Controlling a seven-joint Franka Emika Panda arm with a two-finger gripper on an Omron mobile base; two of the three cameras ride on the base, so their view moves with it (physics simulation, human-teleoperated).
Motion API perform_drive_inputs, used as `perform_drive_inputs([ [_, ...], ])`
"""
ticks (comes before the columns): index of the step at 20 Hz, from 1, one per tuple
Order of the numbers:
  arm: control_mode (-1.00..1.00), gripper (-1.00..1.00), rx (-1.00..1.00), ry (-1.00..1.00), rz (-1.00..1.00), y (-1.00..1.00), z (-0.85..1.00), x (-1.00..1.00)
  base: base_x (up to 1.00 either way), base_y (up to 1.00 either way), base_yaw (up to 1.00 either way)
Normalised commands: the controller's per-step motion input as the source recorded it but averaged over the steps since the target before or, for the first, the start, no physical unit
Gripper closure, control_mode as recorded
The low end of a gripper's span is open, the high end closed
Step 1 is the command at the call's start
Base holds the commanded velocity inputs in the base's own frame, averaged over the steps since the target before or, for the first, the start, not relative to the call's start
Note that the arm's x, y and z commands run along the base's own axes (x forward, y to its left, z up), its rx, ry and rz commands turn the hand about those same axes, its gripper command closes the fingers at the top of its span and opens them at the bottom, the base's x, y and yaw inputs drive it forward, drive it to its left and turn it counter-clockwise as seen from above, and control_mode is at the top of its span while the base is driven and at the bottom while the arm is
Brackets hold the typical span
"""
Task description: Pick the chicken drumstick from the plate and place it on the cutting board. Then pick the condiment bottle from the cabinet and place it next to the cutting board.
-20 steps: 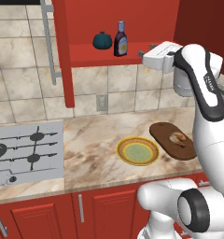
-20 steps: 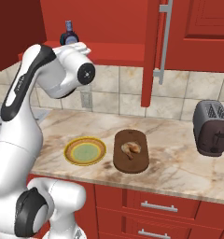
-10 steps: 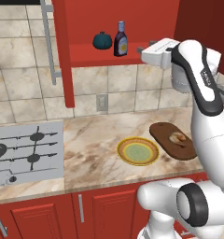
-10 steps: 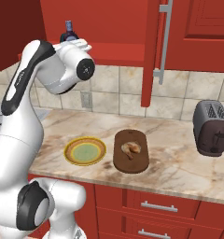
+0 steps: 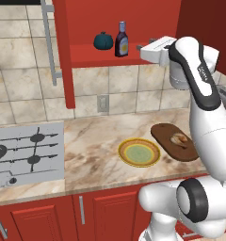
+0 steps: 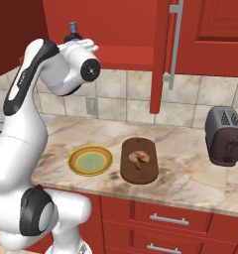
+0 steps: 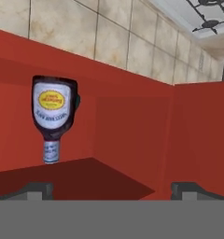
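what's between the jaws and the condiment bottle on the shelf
Nothing: in the left base view, bare shelf separates the open gripper from the condiment bottle. The teal pumpkin sits beyond it.

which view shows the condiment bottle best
The hand view: the condiment bottle looms large, appears upside down, its yellow label plain. In the left base view it stands small but whole on the cabinet shelf beside a teal pumpkin-shaped object. In the right base view the arm hides all but its top.
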Motion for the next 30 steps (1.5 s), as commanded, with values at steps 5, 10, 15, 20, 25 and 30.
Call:
perform_drive_inputs([
  [5,-1.00,-1.00,0.00,0.00,-0.03,0.00,0.08,0.17,0.00,0.00,0.00],
  [10,-1.00,-1.00,0.00,0.00,-0.03,0.00,0.09,0.15,0.00,0.00,0.00],
  [15,-1.00,-1.00,0.00,0.00,-0.03,0.03,0.10,0.12,0.00,0.00,0.00],
  [20,-1.00,-1.00,0.00,0.00,-0.02,0.07,0.11,0.11,0.00,0.00,0.00],
  [25,-1.00,-1.00,0.00,0.00,-0.01,0.10,0.10,0.11,0.00,0.00,0.00],
  [30,-1.00,-1.00,0.00,0.00,-0.01,0.07,0.04,0.13,0.00,0.00,0.00],
])
